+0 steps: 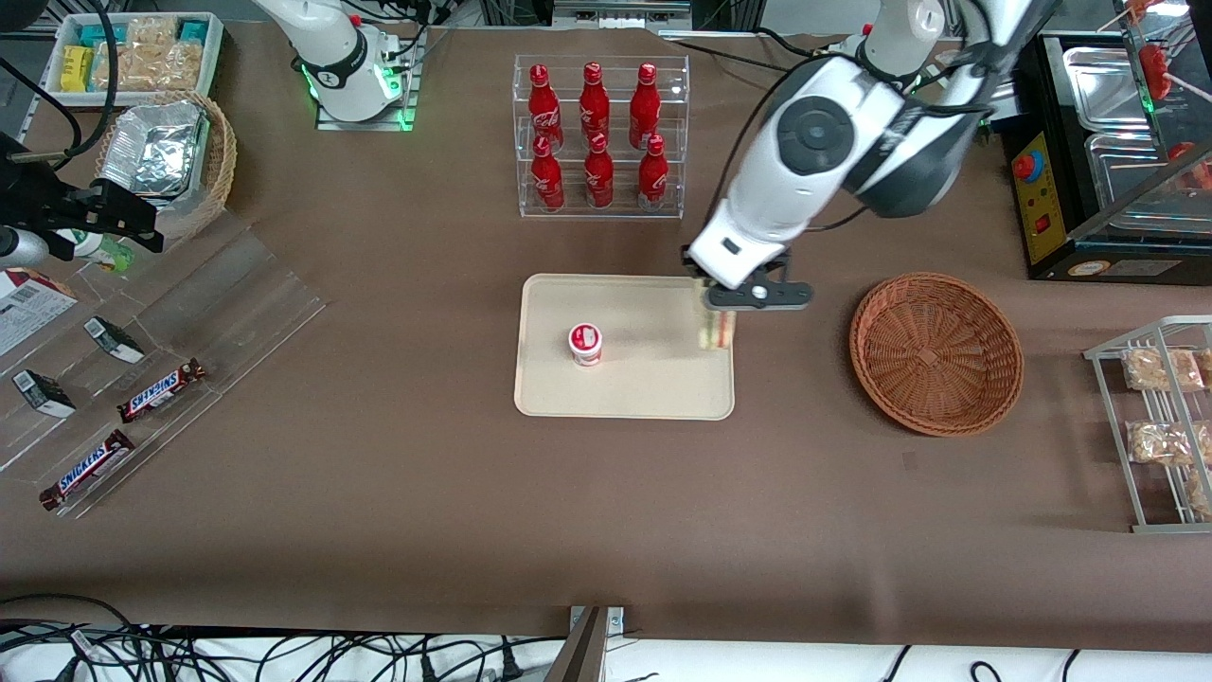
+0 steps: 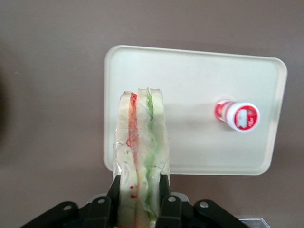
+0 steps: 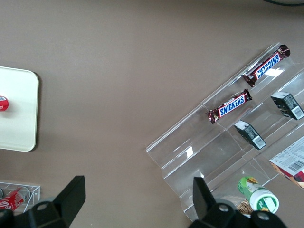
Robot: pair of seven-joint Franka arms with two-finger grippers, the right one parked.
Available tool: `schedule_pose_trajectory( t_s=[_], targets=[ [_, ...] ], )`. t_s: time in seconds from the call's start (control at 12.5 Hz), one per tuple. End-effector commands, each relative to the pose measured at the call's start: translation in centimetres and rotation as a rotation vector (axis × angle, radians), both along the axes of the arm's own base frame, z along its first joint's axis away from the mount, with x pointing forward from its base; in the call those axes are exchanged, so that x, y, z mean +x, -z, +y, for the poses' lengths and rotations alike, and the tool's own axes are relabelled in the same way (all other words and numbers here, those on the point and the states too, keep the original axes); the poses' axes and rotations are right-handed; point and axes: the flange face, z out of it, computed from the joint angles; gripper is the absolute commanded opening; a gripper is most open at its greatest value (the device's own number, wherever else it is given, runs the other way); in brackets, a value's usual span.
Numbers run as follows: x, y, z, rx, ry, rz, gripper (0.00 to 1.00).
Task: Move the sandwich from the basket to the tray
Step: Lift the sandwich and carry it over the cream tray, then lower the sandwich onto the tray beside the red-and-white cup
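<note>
Over the tray's (image 1: 625,398) three o'clock edge, the pincer (image 1: 720,317) hangs, clenched on the sandwich (image 2: 141,156). Best to carry it toward nine o'clock, short of the cup (image 1: 585,343), then lower flat before releasing; the basket (image 1: 935,352) sits empty.

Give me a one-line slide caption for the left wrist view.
The tool holds the wrapped sandwich upright over the edge of the cream tray, where a small red-and-white cup already sits.
</note>
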Motion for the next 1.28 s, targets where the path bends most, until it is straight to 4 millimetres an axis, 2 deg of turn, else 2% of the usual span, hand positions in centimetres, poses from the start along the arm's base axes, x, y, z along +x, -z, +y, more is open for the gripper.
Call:
schedule_pose_trajectory(
  t_s=[0.0, 0.16, 0.4, 0.8, 1.04, 1.2],
  targets=[
    [-1.2, 4.4, -3.6, 0.025, -0.002, -0.047, 0.34],
    [-2.1, 6.4, -5.1, 0.066, 0.017, -0.070, 0.34],
    [-2.4, 9.6, -5.2, 0.041, 0.009, -0.128, 0.34],
    [-2.1, 12.4, -3.8, 0.082, 0.012, -0.149, 0.34],
    [-1.7, 13.0, -3.9, 0.050, 0.002, -0.170, 0.34],
    [-1.7, 14.2, -3.8, 0.075, -0.009, -0.195, 0.34]
  ],
)
